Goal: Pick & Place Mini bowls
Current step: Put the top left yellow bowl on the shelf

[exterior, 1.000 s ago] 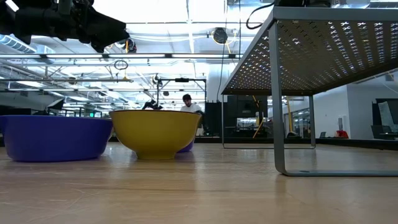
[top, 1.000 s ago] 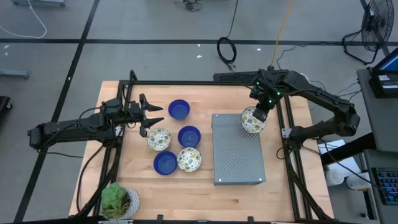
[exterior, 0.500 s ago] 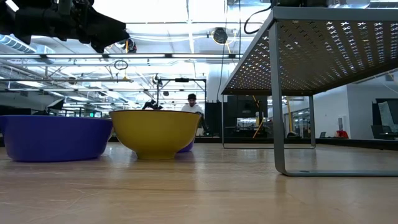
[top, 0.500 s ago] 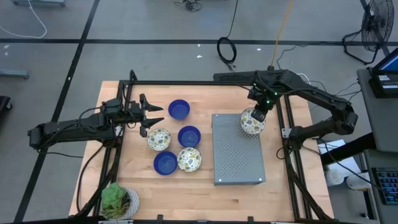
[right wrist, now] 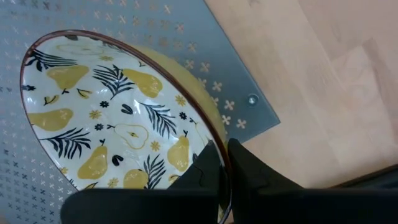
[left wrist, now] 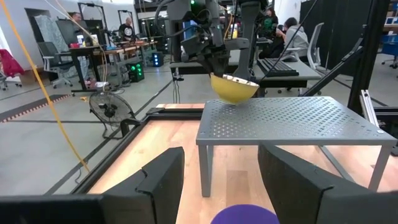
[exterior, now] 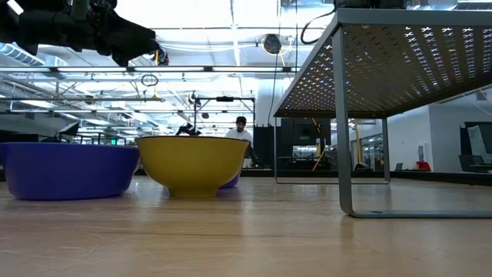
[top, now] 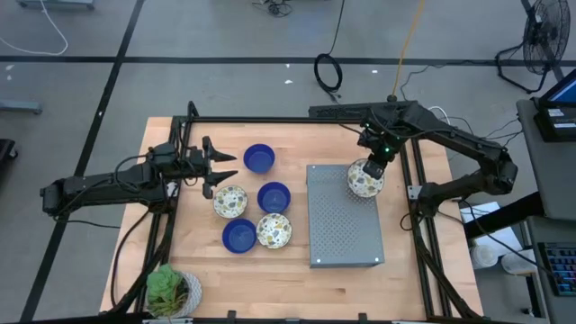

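My right gripper (top: 372, 167) is shut on a pear-patterned mini bowl (top: 364, 178), yellow outside, above the far end of the grey perforated shelf (top: 345, 225). Two more patterned mini bowls (top: 230, 202) (top: 274, 230) and three blue ones (top: 259, 159) (top: 274, 196) (top: 238, 236) rest on their bases on the wooden table, left of the shelf. My left gripper (top: 225, 166) hovers open and level at the table's left, just left of the far blue bowl, holding nothing. My right gripper pinches the bowl's rim (right wrist: 214, 142), one finger inside (right wrist: 205, 168) and one outside the wall. The fingers come steeply from above. The bowl (left wrist: 235, 89) hangs slightly tilted at the shelf's far end; whether its base touches the shelf top I cannot tell.
A white pot with a green plant (top: 171, 292) stands at the table's near left corner. Black frame rails (top: 270, 120) run along the table's far and side edges. The shelf stands on thin legs (exterior: 344, 138). A person (exterior: 241, 131) is in the room behind.
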